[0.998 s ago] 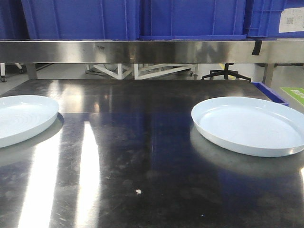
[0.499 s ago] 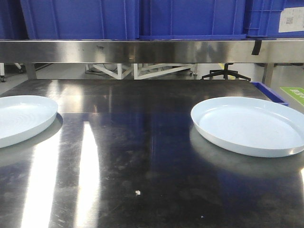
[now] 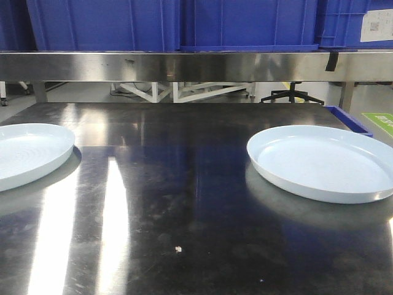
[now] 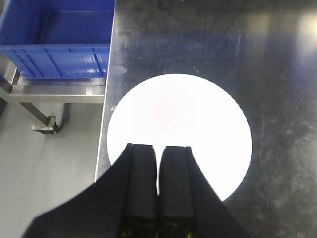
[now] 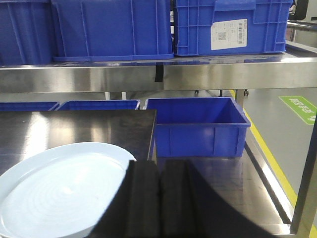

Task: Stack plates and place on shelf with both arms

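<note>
Pale-blue left plate (image 3: pixel 31 150) and right plate (image 3: pixel 322 163) lie well apart on steel tabletop (image 3: pixel 172 184), unstacked. Left gripper (image 4: pixel 158 148), right gripper (image 5: pixel 159 163) closed, empty, over tabletop. Next, likely: open, grip rim.

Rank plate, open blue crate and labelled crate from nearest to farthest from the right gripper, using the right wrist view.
1. plate, just left of the right gripper.
2. open blue crate, ahead.
3. labelled crate, on the shelf above.
</note>
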